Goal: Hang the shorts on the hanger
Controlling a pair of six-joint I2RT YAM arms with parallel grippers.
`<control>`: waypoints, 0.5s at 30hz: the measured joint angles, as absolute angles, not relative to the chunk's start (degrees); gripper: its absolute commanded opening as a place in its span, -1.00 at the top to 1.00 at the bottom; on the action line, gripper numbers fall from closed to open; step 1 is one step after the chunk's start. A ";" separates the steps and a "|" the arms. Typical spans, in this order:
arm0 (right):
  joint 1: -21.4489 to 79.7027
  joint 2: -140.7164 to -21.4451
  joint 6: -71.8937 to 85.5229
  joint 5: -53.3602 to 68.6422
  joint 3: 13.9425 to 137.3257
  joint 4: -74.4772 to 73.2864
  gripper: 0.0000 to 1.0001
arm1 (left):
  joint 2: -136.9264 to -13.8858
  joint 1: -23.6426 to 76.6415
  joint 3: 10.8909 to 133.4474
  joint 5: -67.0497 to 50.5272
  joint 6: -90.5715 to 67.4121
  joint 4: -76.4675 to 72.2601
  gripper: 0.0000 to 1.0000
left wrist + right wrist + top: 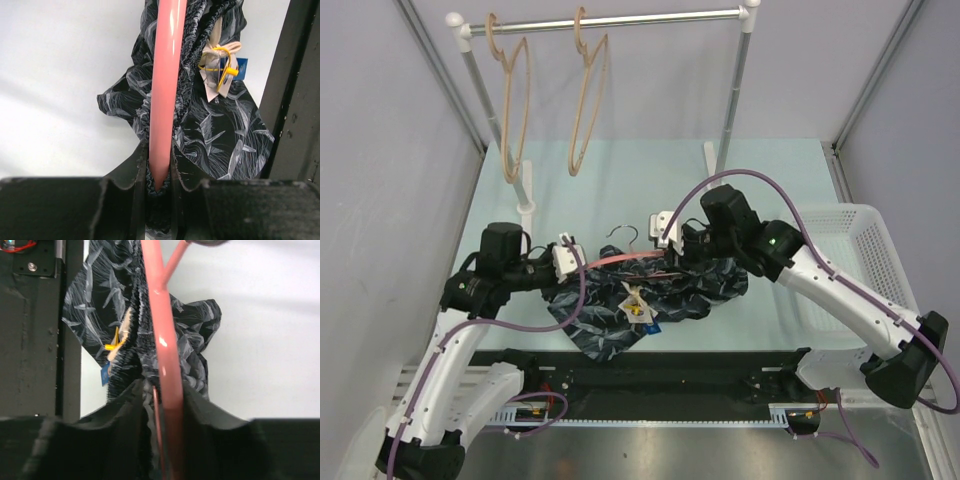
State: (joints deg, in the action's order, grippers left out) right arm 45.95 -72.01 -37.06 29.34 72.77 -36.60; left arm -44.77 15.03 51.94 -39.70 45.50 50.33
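The navy leaf-print shorts [640, 300] hang over the pink-red hanger [620, 259], held between both arms above the table near its front edge. Their drawstring and yellow-blue tag [638, 308] dangle in the middle. My left gripper [570, 262] is shut on the hanger's left end together with the waistband; the left wrist view shows the pink bar [165, 90] and gathered fabric [220, 140] between my fingers. My right gripper [670, 245] is closing on the hanger's right end with fabric; the right wrist view shows the bar [165, 350] and shorts [195, 340]. The silver hook [623, 236] points to the back.
A white clothes rail [610, 22] stands at the back with two tan wooden hangers [510, 90] [588, 90] on it. A white plastic basket [860, 270] sits at the right. A black frame [650, 385] runs along the table's front edge.
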 measured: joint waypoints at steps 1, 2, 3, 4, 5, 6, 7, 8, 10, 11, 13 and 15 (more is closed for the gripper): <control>45.95 -72.01 -36.93 29.10 72.75 -36.67 0.89 | -44.71 15.03 52.07 -39.86 45.45 50.26 1.00; 45.98 -72.01 -36.58 28.64 72.90 -36.69 1.00 | -44.66 15.03 52.12 -40.05 45.45 50.26 0.99; 45.95 -71.99 -36.07 28.93 73.25 -37.36 1.00 | -44.66 15.03 52.14 -40.29 44.99 50.04 0.99; 45.95 -71.94 -35.86 28.62 73.36 -37.58 1.00 | -44.75 14.96 52.16 -40.47 44.66 49.71 0.92; 45.98 -71.79 -35.35 28.27 73.54 -37.85 1.00 | -44.84 14.94 52.21 -40.60 44.34 49.54 0.83; 45.95 -71.53 -34.76 27.83 73.65 -37.95 1.00 | -44.95 14.94 52.29 -40.88 43.79 49.15 0.71; 45.95 -71.16 -34.33 27.59 73.67 -38.02 1.00 | -45.08 14.94 52.47 -41.06 43.42 48.84 0.59; 45.95 -70.72 -33.95 27.33 73.69 -38.11 1.00 | -45.28 14.94 52.73 -41.25 42.98 48.56 0.36; 45.71 -69.47 -32.67 26.68 73.76 -38.39 1.00 | -45.78 14.98 53.74 -41.98 41.21 47.62 -0.01; 45.56 -68.86 -32.16 26.28 73.76 -38.76 1.00 | -46.02 14.92 54.26 -42.26 40.60 47.20 -0.12; 44.64 -67.53 -30.94 25.28 73.78 -39.83 1.00 | -46.44 14.52 55.75 -43.13 39.11 46.44 -0.34; 42.65 -66.26 -29.15 24.18 74.35 -41.56 1.00 | -46.44 13.74 57.12 -44.42 36.95 45.34 -0.66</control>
